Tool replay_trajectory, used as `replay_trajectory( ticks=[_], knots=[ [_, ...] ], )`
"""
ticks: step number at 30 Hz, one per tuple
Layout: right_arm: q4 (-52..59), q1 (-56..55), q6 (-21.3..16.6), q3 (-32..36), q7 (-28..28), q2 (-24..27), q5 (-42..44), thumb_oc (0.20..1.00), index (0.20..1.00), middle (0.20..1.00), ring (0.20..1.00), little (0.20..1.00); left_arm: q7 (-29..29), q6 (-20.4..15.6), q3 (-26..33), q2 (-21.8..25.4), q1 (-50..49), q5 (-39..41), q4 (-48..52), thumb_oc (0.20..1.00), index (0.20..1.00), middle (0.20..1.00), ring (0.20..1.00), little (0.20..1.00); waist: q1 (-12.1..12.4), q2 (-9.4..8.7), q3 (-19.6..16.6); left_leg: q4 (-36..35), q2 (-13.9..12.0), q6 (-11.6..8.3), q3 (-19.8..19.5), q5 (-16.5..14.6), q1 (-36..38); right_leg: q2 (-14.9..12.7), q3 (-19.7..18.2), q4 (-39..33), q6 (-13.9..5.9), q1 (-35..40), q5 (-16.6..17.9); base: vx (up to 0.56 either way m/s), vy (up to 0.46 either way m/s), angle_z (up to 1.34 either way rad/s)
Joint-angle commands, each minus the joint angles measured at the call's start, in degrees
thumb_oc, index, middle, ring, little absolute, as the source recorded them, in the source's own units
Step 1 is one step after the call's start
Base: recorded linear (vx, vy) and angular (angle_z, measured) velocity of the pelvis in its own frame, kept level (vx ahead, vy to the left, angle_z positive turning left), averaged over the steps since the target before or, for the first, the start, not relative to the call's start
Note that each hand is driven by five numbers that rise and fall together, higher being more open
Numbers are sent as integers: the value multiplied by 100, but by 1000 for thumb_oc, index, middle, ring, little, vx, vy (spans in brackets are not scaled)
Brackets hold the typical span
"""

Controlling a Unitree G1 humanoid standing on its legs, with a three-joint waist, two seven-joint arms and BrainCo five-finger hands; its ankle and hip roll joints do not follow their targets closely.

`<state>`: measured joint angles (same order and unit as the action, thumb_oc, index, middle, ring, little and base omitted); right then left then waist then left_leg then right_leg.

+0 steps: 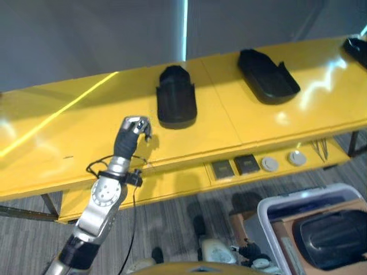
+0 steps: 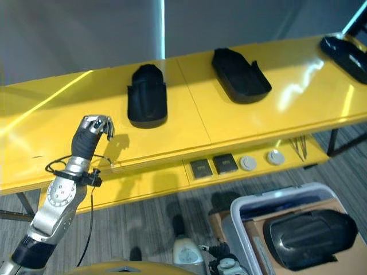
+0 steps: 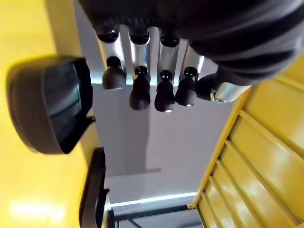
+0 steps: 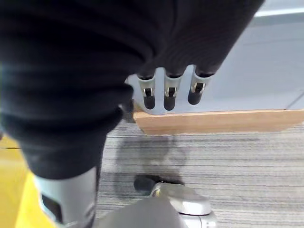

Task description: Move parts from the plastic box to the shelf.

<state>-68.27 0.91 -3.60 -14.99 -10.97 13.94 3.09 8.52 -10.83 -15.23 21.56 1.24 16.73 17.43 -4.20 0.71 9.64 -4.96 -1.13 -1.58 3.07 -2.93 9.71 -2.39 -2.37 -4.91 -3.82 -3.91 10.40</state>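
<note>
The scene is evenly bright, lit from above. A thin vertical strip of light glows on the wall beyond the left hand. The glossy yellow shelf carries a long diagonal streak of glare on the hand's left and white patches far to its right. The hand's soft shadow falls just beside it.

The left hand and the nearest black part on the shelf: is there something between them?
No. In the left eye view, bare yellow shelf separates the left hand from the nearest black part.
</note>
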Motion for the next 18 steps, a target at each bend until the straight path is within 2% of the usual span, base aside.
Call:
replay_trajectory(
  ticks=[1,2,3,5,11,16,18],
  knots=[
    [-151,53,-81,-70,47,-180,110,1000,1000,1000,1000,1000,155,-479,111,170,426,-451,106,526,526,526,526,526,-55,-180,-367,-4,-41,-61,-190,107,-397,-274,-2,98,-353,566,-786,-19,29,4],
    [-150,50,-81,-72,46,-181,110,1000,1000,1000,1000,1000,156,-476,112,171,419,-453,112,693,693,693,693,693,-59,-183,-367,-4,-39,-60,-192,107,-394,-276,1,99,-355,570,-789,-43,55,0],
    [-219,60,-65,-43,17,-193,99,1000,1000,1000,1000,1000,167,-457,97,230,276,-505,48,1000,1000,1000,1000,1000,15,-222,-403,-4,-4,-17,-246,96,-357,-313,45,170,-375,599,-809,-51,77,4],
    [-292,41,-44,22,-20,-233,120,1000,1000,1000,1000,1000,166,-435,107,380,103,-672,67,1000,1000,1000,1000,1000,104,-264,-448,-4,42,44,-304,63,-309,-349,79,276,-406,615,-837,-53,84,2],
    [-355,43,-37,-1,-60,-361,186,1000,1000,1000,1000,1000,313,-439,158,514,32,-912,-34,1000,1000,1000,1000,1000,153,-354,-555,-4,88,108,-261,17,-250,-394,39,269,-460,645,-804,-23,51,4],
    [-332,-8,-50,21,-63,-394,239,1000,1000,1000,1000,1000,312,-426,111,526,106,-980,-104,1000,1000,1000,1000,1000,103,-415,-576,-3,130,149,-247,5,-240,-417,-20,377,-495,603,-792,-19,56,-2],
    [-277,-44,-59,104,-89,-372,288,1000,1000,1000,1000,1000,350,-444,108,516,146,-1011,-160,1000,1000,1000,1000,1000,33,-423,-520,11,196,210,-196,-11,-256,-478,-123,449,-583,480,-690,-74,130,-1]
  ],
)
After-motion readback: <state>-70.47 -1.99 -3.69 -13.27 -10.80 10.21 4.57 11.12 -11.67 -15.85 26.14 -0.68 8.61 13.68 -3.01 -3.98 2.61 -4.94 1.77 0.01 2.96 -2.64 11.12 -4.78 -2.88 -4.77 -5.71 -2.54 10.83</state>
